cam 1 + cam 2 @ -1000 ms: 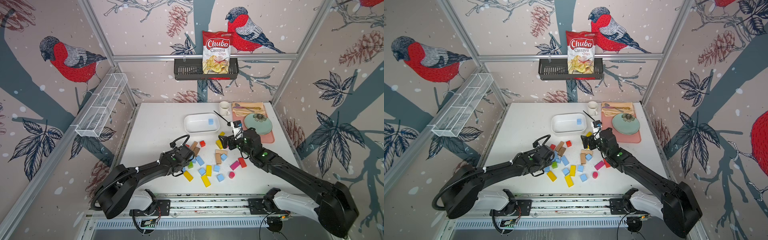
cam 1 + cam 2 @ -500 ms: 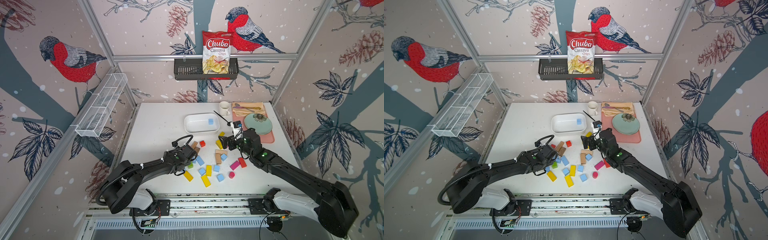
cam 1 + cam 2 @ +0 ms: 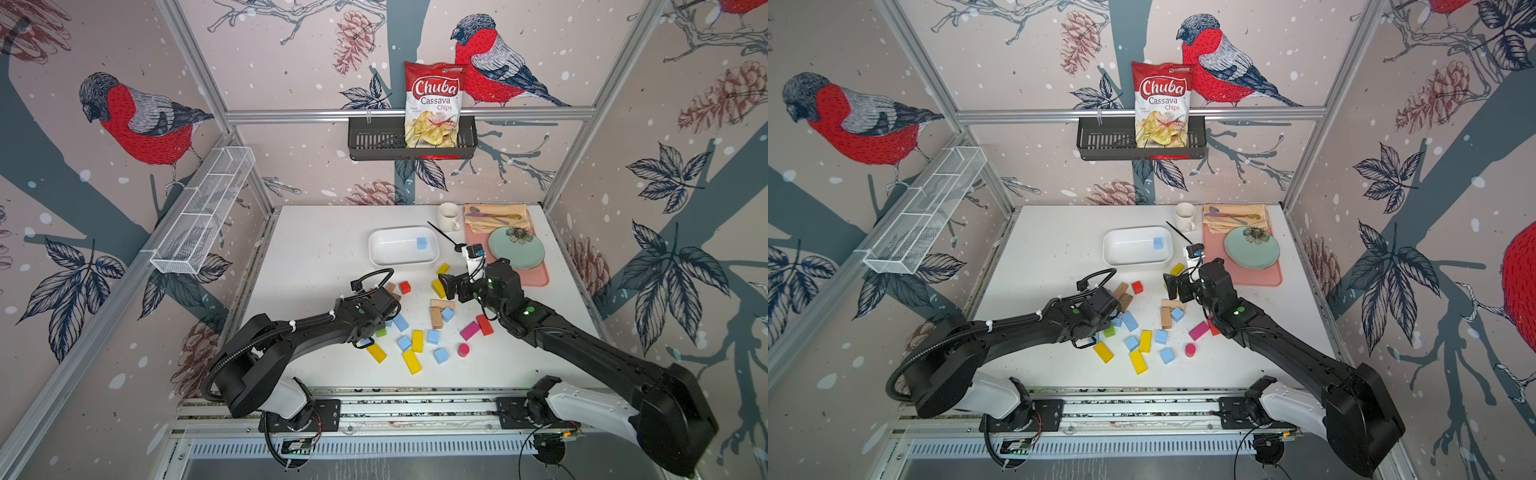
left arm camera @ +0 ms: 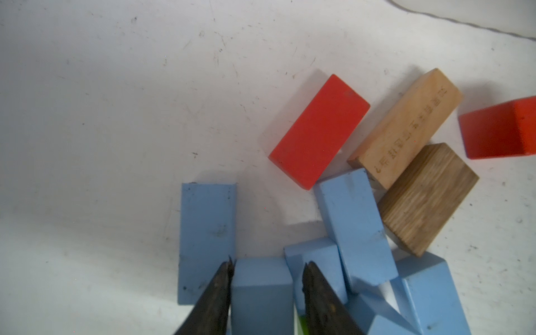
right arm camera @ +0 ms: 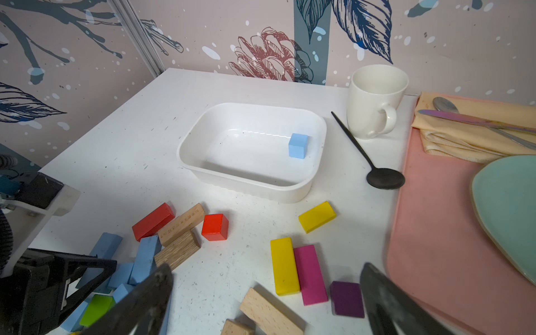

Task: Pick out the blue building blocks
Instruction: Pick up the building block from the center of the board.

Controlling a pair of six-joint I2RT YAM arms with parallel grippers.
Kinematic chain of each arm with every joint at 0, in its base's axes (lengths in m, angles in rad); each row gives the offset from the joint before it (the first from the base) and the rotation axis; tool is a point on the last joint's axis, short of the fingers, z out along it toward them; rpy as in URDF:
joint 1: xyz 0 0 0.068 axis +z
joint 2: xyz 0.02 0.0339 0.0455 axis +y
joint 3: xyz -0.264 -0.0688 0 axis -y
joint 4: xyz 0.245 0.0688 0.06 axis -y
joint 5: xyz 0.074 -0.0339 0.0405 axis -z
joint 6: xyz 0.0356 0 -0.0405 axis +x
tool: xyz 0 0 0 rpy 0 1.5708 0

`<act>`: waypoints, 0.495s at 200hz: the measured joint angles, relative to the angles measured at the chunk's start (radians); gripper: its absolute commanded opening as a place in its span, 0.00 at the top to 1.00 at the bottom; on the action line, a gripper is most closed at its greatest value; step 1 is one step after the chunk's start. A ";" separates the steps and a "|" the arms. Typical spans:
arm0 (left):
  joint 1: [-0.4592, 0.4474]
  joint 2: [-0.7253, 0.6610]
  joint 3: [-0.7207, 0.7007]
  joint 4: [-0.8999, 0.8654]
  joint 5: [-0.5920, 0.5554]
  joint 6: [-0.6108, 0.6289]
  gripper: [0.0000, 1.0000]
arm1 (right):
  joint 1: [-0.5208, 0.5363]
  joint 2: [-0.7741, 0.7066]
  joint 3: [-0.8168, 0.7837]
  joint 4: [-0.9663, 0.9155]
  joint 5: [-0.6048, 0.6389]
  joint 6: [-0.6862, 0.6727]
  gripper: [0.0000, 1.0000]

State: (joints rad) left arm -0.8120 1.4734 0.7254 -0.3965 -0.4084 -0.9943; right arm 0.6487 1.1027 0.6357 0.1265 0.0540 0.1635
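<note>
Several light blue building blocks [image 3: 400, 322] lie scattered among other coloured blocks in the middle of the table in both top views. One blue cube [image 5: 298, 145] sits inside the white tray [image 5: 246, 185]. My left gripper [image 4: 266, 265] points down into a cluster of blue blocks. Its jaws straddle one blue block [image 4: 261, 290]: one finger touches its side, the other stands a thin gap away. A flat blue bar [image 4: 206, 232] and a tilted blue bar [image 4: 356, 229] lie beside it. My right gripper [image 5: 266, 278] hovers wide open and empty over tan, yellow and pink blocks.
Red [image 4: 319, 130], tan [image 4: 406, 127], yellow [image 3: 411, 361], pink [image 3: 469, 330], green and purple [image 5: 347, 298] blocks lie around. A black spoon [image 5: 384, 178], white mug [image 5: 374, 101], pink mat [image 5: 429, 232] with teal plate [image 3: 515, 249] and napkin stand back right.
The left gripper's jaws have narrowed around the blue block, and the left arm has shifted slightly. The right arm has stayed where it was, still wide open.
</note>
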 measured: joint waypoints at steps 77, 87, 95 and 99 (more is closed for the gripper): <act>-0.003 0.020 0.003 -0.004 -0.014 0.009 0.66 | 0.000 -0.004 -0.007 0.000 0.011 0.000 0.00; -0.003 0.021 0.003 -0.004 -0.016 0.020 0.68 | 0.000 -0.005 -0.008 0.000 0.011 0.000 0.00; -0.003 0.022 0.004 -0.004 -0.016 0.023 0.70 | 0.000 -0.006 -0.008 0.000 0.014 0.000 0.00; -0.003 0.023 0.005 -0.004 -0.017 0.024 0.72 | 0.000 -0.006 -0.008 0.000 0.016 0.000 0.00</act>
State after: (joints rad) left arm -0.8154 1.4960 0.7300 -0.4004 -0.4255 -0.9707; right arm 0.6487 1.0962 0.6273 0.1265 0.0700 0.1638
